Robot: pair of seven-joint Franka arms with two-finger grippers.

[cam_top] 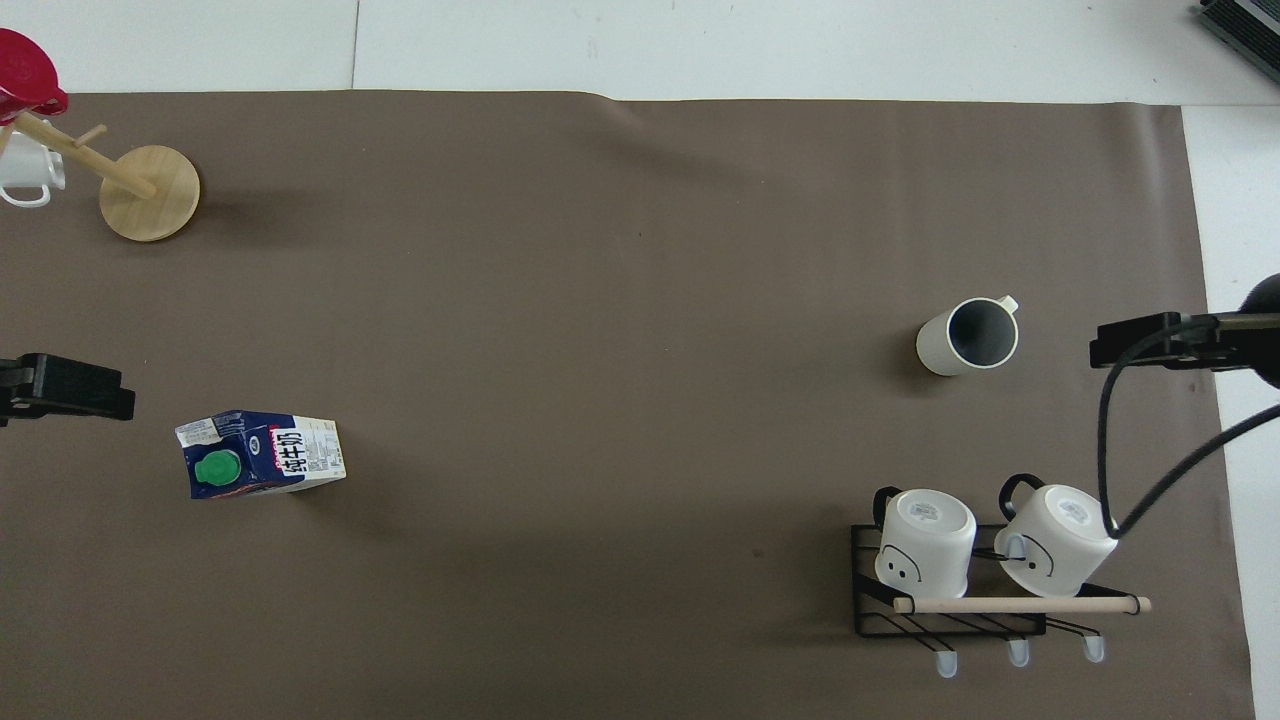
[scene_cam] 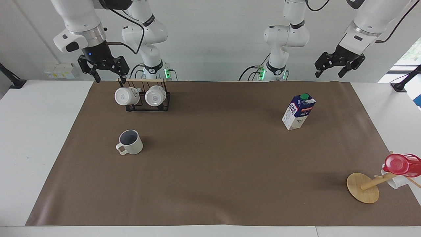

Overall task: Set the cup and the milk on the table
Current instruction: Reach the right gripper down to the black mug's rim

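The cup (scene_cam: 131,142) (cam_top: 968,337), cream-white with a dark inside, stands upright on the table's brown sheet (scene_cam: 210,177) (cam_top: 600,300) toward the right arm's end. Toward the left arm's end stands the milk (scene_cam: 298,112) (cam_top: 262,454), a blue-and-white carton with a green cap, also upright on the sheet. My right gripper (scene_cam: 110,78) hangs open and empty in the air over the sheet's edge, beside the cup and apart from it. My left gripper (scene_cam: 330,74) waits open and empty, raised over the sheet's edge beside the milk.
A black wire rack (scene_cam: 144,104) (cam_top: 870,615) with two white mugs sits nearer to the robots than the cup. A wooden mug tree (scene_cam: 363,187) (cam_top: 150,192) bearing a red cup (scene_cam: 403,164) (cam_top: 25,75) and a white mug stands farther out at the left arm's end.
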